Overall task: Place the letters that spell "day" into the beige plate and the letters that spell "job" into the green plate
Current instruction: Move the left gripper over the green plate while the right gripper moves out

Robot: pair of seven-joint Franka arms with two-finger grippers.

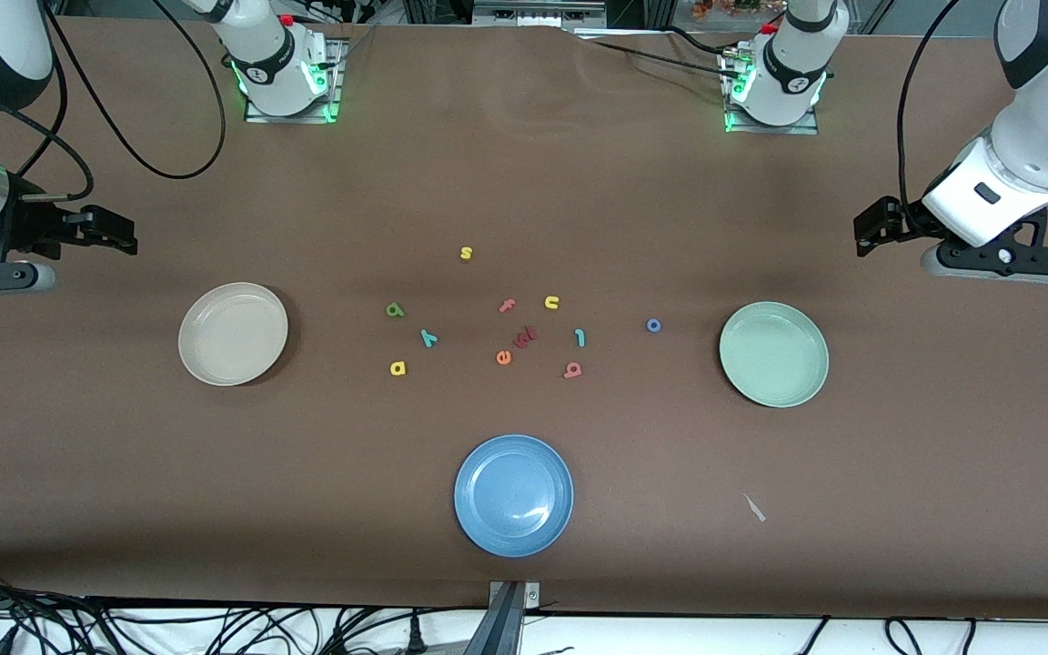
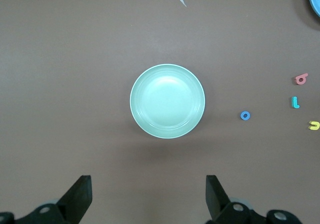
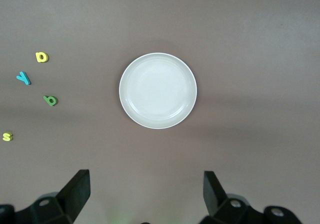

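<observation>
Nearest the front camera, a blue plate point(image 1: 513, 494) sits on the brown counter point(image 1: 524, 182), with a small pale scrap point(image 1: 754, 508) lying toward the left arm's end. Farther from the camera come the two task plates: the beige plate point(image 1: 233, 333) toward the right arm's end and the green plate point(image 1: 773, 353) toward the left arm's end, both holding nothing. Between them the foam letters lie loose on the counter. The yellow "a" point(image 1: 398, 367) and salmon "b" point(image 1: 572, 369) are nearest the camera, then an orange "e" point(image 1: 503, 357), the teal "y" point(image 1: 429, 338), the light-blue "j" point(image 1: 579, 338) and a dark red letter point(image 1: 525, 337). The blue "o" point(image 1: 653, 325) lies apart, nearer the green plate. Farther on are the green "d" point(image 1: 395, 310), a pink "f" point(image 1: 508, 306) and a yellow "u" point(image 1: 552, 302), with a yellow "s" point(image 1: 466, 253) farthest. The right gripper point(image 3: 145, 189) hangs over the counter near the beige plate, jaws spread wide and holding nothing. The left gripper point(image 2: 148, 191) waits likewise near the green plate, jaws wide.
</observation>
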